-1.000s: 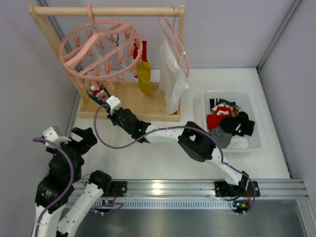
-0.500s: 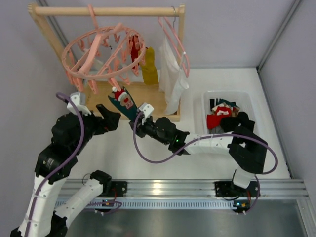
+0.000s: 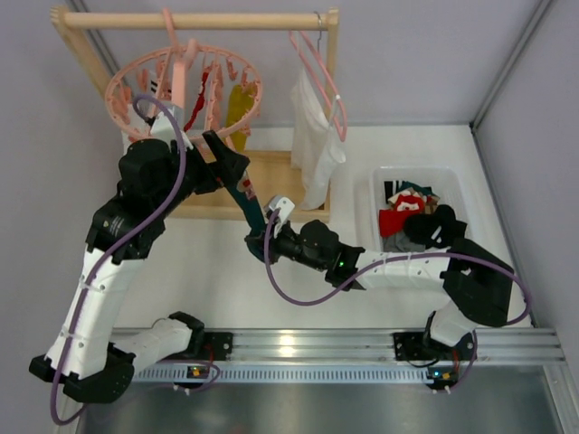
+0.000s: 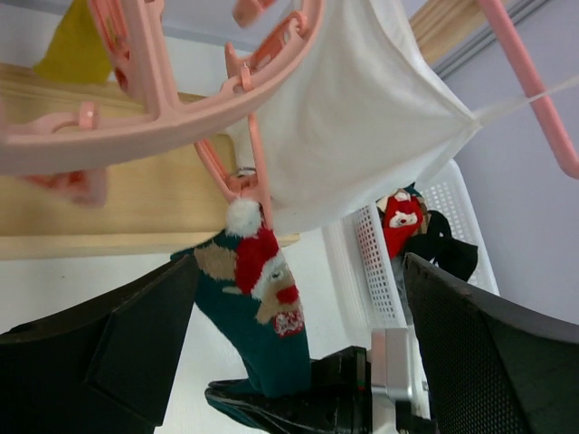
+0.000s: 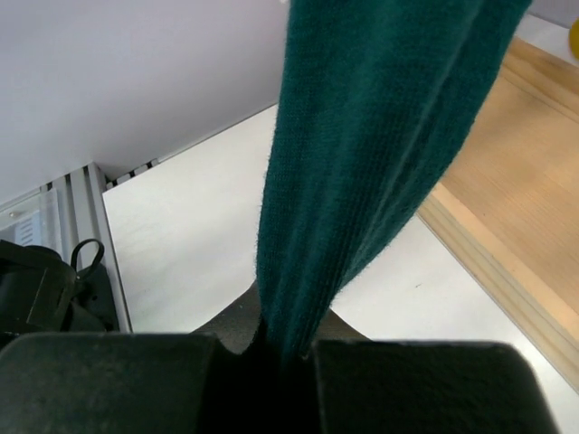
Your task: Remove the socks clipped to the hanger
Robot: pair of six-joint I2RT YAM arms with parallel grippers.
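Teal knit was pinched flat between the closed jaws of the right gripper [image 5: 282,348], which gripped the dark teal sock [image 5: 380,136] at its lower end. From there the sock ran up taut to a pink peg [image 4: 246,176] that bit its cuff beside the white pompom, just under the rim of the hanger [image 4: 181,108]. The left gripper [image 3: 226,165] hovered near that peg with its jaws spread wide, its fingers [image 4: 488,362] on either side of the sock and touching nothing.

The hanger hung from the wooden rack [image 3: 194,20] at the far left corner of the counter, and a mustard sock [image 3: 237,104] was clipped to it as well. A bin [image 3: 444,184] of loose socks sat near the right edge.

The sock looked light, soft and stretchy, so it would likely lengthen before the peg let go. The ring hung free and would probably swing toward any pull. Bunched fabric low on the sock seemed a sound hold. Steadying the rim or squeezing the peg seemed the left arm's best help.
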